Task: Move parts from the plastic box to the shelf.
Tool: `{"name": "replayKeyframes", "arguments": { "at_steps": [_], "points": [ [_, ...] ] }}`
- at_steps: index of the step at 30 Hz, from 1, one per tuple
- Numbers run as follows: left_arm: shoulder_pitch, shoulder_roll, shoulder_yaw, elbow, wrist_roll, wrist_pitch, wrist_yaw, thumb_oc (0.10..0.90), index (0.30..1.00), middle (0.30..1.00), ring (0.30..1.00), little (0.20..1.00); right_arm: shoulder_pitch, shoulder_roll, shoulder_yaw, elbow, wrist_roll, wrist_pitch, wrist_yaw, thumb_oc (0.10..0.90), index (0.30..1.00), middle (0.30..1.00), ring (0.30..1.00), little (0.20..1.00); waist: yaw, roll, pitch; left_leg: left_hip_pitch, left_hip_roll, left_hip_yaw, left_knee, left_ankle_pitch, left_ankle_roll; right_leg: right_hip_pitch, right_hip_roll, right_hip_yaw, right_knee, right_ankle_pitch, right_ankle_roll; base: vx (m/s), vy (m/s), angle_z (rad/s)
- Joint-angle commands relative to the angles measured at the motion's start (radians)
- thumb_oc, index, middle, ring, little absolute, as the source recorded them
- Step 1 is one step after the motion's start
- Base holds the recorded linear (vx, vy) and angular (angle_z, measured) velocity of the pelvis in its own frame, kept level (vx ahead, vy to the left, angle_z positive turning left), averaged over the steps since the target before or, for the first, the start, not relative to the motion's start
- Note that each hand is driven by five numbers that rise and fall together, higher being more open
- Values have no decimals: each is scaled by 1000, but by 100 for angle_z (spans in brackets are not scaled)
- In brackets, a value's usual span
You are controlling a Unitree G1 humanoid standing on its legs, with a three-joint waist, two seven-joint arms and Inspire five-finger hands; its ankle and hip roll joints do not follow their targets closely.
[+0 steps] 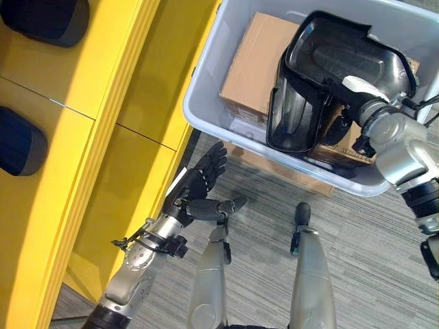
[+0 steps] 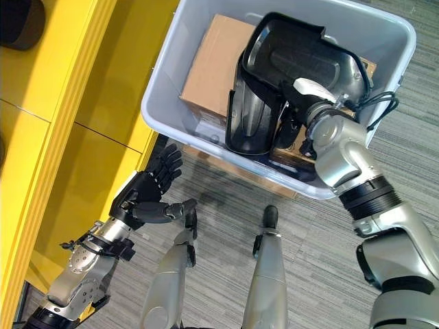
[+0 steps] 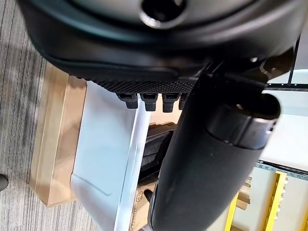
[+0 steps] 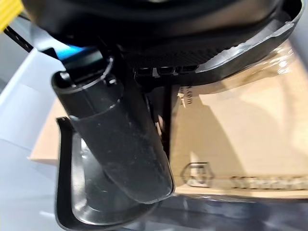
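At the far left stands the yellow metal shelf [image 1: 103, 130], and on its levels lie 2 dark rounded parts [image 1: 48, 20], one above the other, well apart from both hands. Just beside the shelf's front edge hangs the left hand [image 1: 202, 181], over the grey striped carpet floor [image 1: 370, 226]. Its fingers [image 2: 167, 164] are straight and spread apart, pointing up toward the box's near wall, with the thumb standing out to the side; they hold nothing and touch nothing.

Beyond those fingertips sits the pale grey plastic box [image 1: 206, 103], 1 in number, resting on a flat brown cardboard slab [image 3: 53, 144] on the floor. Inside the box lie 2 brown cardboard cartons: the larger carton [image 1: 257, 65] toward the shelf side, and a darker printed carton [image 1: 343, 147] near the box's front wall, under the right hand. Over both of them lie the task's things, 2 large black moulded plastic parts, one overlapping the other, shell-shaped with glossy rims and hollow insides, tilted across the cartons.

At the right, the right hand [image 2: 312, 92] reaches into the box from above and rests against one black part's far side. The right wrist view shows the dark thumb lying along the part's rim with the fingers [image 4: 163, 70] in a row just beyond it, at the rim's edge, but I cannot tell whether they are curled round it or only pressed against it.
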Motion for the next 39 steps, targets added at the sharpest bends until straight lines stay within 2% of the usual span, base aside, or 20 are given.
{"name": "replayKeyframes", "arguments": {
  "at_steps": [1, 6, 15, 18, 22, 24, 28, 29, 31, 33, 34, 35, 36, 39],
  "points": [
    [26, 85, 84, -159, 6, -72, 9, 900, 1000, 1000, 1000, 1000, 46, -131, 28, 239, -4, 60, 181, 900, 1000, 1000, 1000, 1000, -5, -64, -5, 19, -15, 55, 147, -221, 65, 80, 9, -63, -54, -99, -36, 72, -48, 1],
    [39, 107, 105, -167, -2, -61, -8, 900, 1000, 1000, 1000, 1000, 50, -226, 31, 386, 12, 4, 255, 900, 1000, 1000, 1000, 1000, -4, -82, -5, 19, -6, 57, 158, -222, 66, 96, 11, -77, -56, -101, -38, 3, -61, 6],
    [63, 135, 127, -178, -14, -57, -28, 900, 1000, 1000, 1000, 1000, 1, -328, 25, 553, 103, -83, 160, 900, 1000, 1000, 1000, 1000, 2, -97, -5, 22, 3, 57, 171, -225, 67, 119, 10, -93, -62, -104, -41, -2, -29, 0],
    [66, 140, 128, -174, -23, -62, -29, 900, 1000, 1000, 1000, 1000, -45, -349, 37, 590, 16, -117, 79, 900, 1000, 1000, 1000, 1000, 3, -95, -5, 20, 4, 59, 179, -228, 68, 121, 10, -94, -58, -107, -42, 0, 6, -3],
    [68, 136, 122, -168, -29, -74, -32, 900, 1000, 1000, 1000, 1000, -83, -354, 60, 606, -75, -132, -3, 900, 1000, 1000, 1000, 1000, 3, -86, -5, 18, 1, 61, 180, -230, 70, 120, 8, -92, -55, -109, -41, -2, 13, -2],
    [66, 134, 112, -161, -32, -85, -33, 900, 1000, 1000, 1000, 1000, -118, -352, 92, 609, -174, -150, -72, 900, 1000, 1000, 1000, 1000, 5, -76, -5, 18, -3, 62, 180, -230, 70, 119, 6, -91, -54, -110, -40, -4, 49, -3],
    [67, 134, 102, -154, -42, -100, -41, 900, 1000, 1000, 1000, 1000, -196, -349, 157, 575, -268, -193, -203, 900, 1000, 1000, 1000, 1000, 10, -62, -5, 16, -11, 62, 179, -230, 72, 116, 3, -85, -52, -112, -39, -4, 34, -4],
    [69, 134, 103, -156, -49, -103, -45, 900, 1000, 1000, 1000, 1000, -232, -349, 189, 562, -283, -239, -237, 900, 1000, 1000, 1000, 1000, 12, -58, -5, 14, -13, 61, 178, -230, 71, 115, 3, -84, -53, -113, -39, -7, 23, -5],
    [68, 129, 99, -151, -48, -109, -50, 900, 1000, 1000, 1000, 1000, -279, -351, 230, 519, -325, -274, -278, 900, 1000, 1000, 1000, 1000, 13, -54, -5, 14, -17, 61, 177, -230, 71, 114, 2, -82, -53, -114, -39, -7, 21, -6],
    [66, 127, 100, -153, -48, -105, -51, 900, 1000, 1000, 1000, 1000, -301, -350, 251, 478, -334, -291, -287, 900, 1000, 1000, 1000, 1000, 13, -52, -5, 12, -19, 58, 179, -230, 71, 112, 2, -81, -53, -113, -38, -42, 8, -6],
    [63, 126, 103, -153, -47, -107, -52, 900, 1000, 1000, 1000, 1000, -312, -352, 256, 453, -334, -285, -293, 900, 1000, 1000, 1000, 1000, 12, -53, -5, -8, -18, 66, 177, -207, 77, 94, 1, -87, -59, -90, -45, -5, 14, -4],
    [70, 120, 103, -151, -47, -108, -55, 900, 1000, 1000, 1000, 1000, -320, -353, 275, 395, -344, -291, -314, 900, 1000, 1000, 1000, 1000, 11, -52, -5, 12, -20, 60, 181, -231, 70, 112, 1, -79, -52, -113, -37, -73, 17, -4],
    [67, 119, 108, -152, -46, -108, -55, 900, 1000, 1000, 1000, 1000, -328, -354, 277, 375, -342, -287, -316, 900, 1000, 1000, 1000, 1000, 10, -53, -5, -7, -19, 68, 178, -208, 76, 94, 0, -84, -60, -90, -45, -3, 26, -4],
    [72, 112, 115, -150, -48, -110, -64, 900, 1000, 1000, 1000, 1000, -330, -347, 273, 278, -378, -288, -327, 900, 1000, 1000, 1000, 1000, 5, -49, -5, -1, -21, 69, 176, -211, 76, 93, 2, -76, -60, -91, -44, -25, 34, -2]
  ]
}}
